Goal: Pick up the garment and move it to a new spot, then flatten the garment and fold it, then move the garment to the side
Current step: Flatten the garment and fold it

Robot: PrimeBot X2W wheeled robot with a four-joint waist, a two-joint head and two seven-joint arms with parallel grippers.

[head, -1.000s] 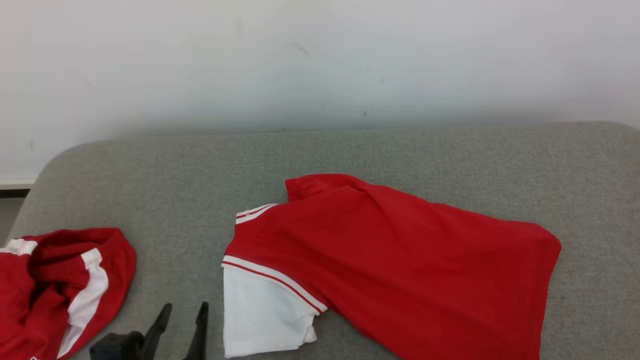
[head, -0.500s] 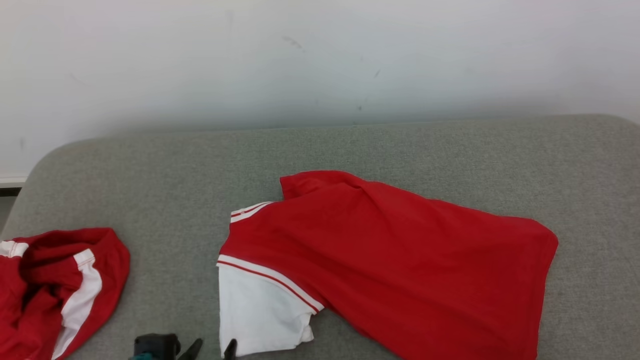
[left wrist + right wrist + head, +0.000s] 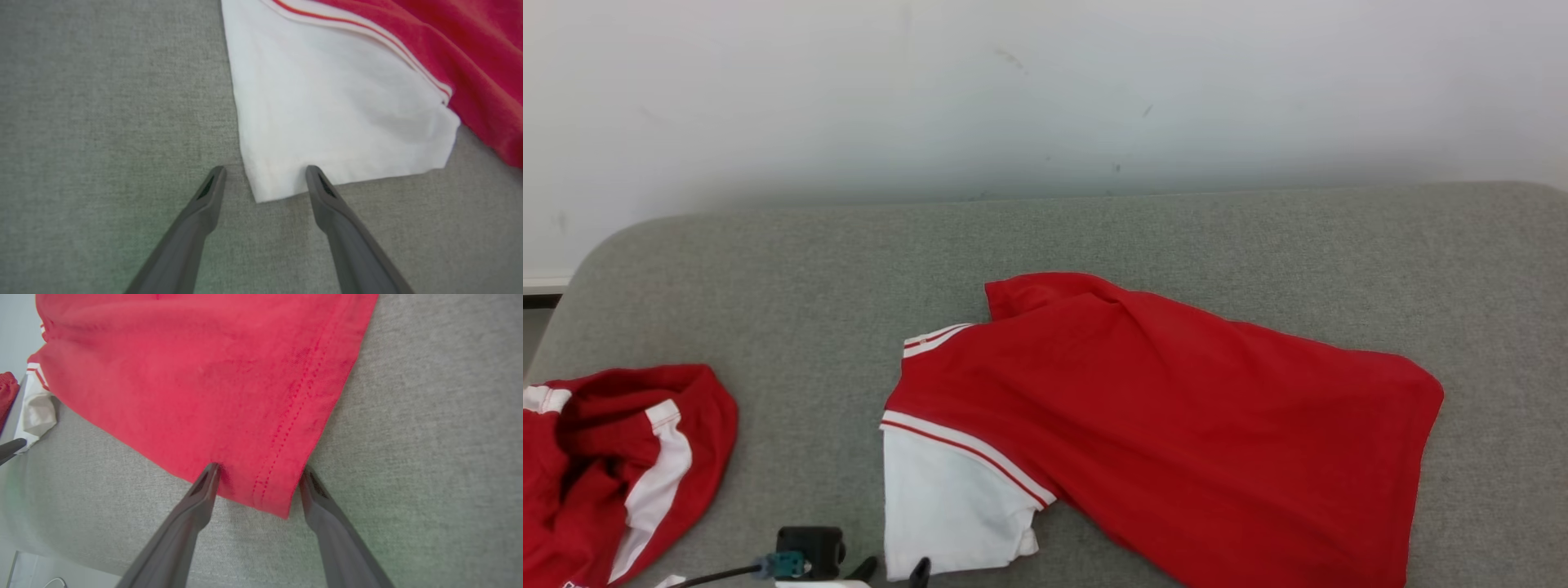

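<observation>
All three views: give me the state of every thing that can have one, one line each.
Red shirt: lying spread out on the grey surface, lightly wrinkled.
White sleeve: flat, not gripped.
Second red garment: crumpled in a heap.
Left gripper: open, fingers either side of the sleeve's corner.
Right gripper: open, fingers either side of the shirt's hem corner.

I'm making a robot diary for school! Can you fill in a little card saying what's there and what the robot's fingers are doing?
surface: grey cushion
main garment: red shirt, lying spread out, with a white sleeve
other garment: red and white bundle, crumpled at the robot's left
left fingers: open, either side of the sleeve's corner
right fingers: open, either side of the shirt's hem corner
gripped: nothing yet
</observation>
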